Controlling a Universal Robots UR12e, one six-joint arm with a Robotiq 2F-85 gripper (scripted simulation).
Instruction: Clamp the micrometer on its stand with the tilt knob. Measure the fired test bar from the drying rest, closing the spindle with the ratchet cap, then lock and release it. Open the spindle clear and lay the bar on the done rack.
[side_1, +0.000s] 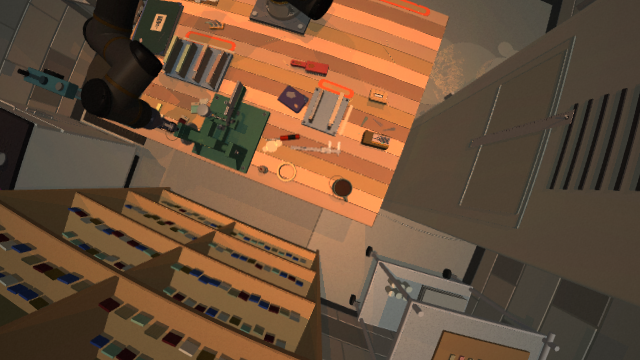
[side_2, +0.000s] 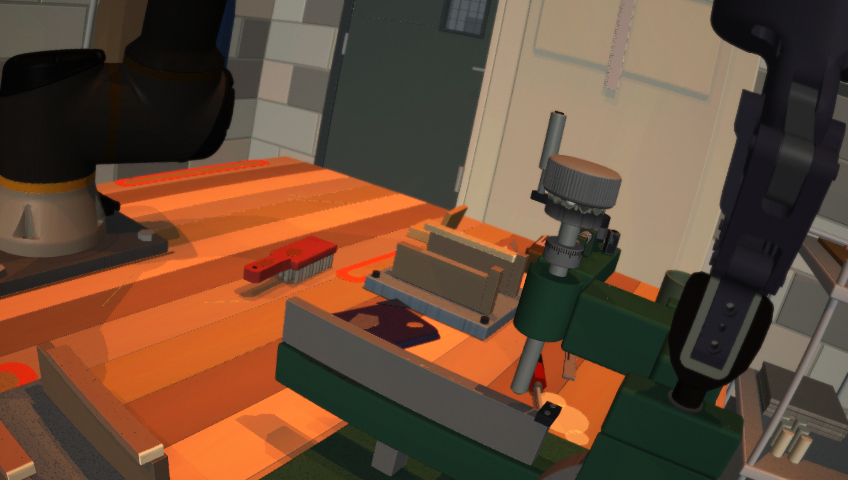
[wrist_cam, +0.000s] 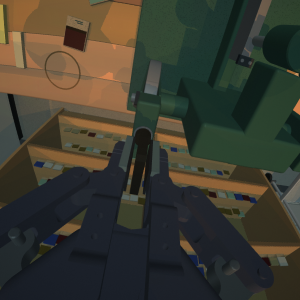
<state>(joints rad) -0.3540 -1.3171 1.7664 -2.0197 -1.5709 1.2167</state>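
Note:
At the bench's near left edge stands the green micrometer stand (side_1: 225, 135), its micrometer (side_2: 562, 238) held upright with the grey ratchet cap (side_2: 582, 180) on top. My gripper (wrist_cam: 142, 140) sits at the stand's outer side, closed on a thin black knob stem (wrist_cam: 140, 165) that sticks out of the stand's green block (side_2: 672, 416). The fired test bar (side_2: 470, 238) lies on top of the drying rest (side_2: 452, 270) further along the bench. The slotted done rack (side_1: 197, 62) sits near the arm's base.
A shelf unit of small coloured tiles (side_1: 150, 280) stands below the bench edge, under my wrist. A red brush (side_2: 291, 259), a dark blue card (side_2: 387, 324), a mug (side_1: 342, 187) and a small box (side_1: 376, 139) lie on the bench.

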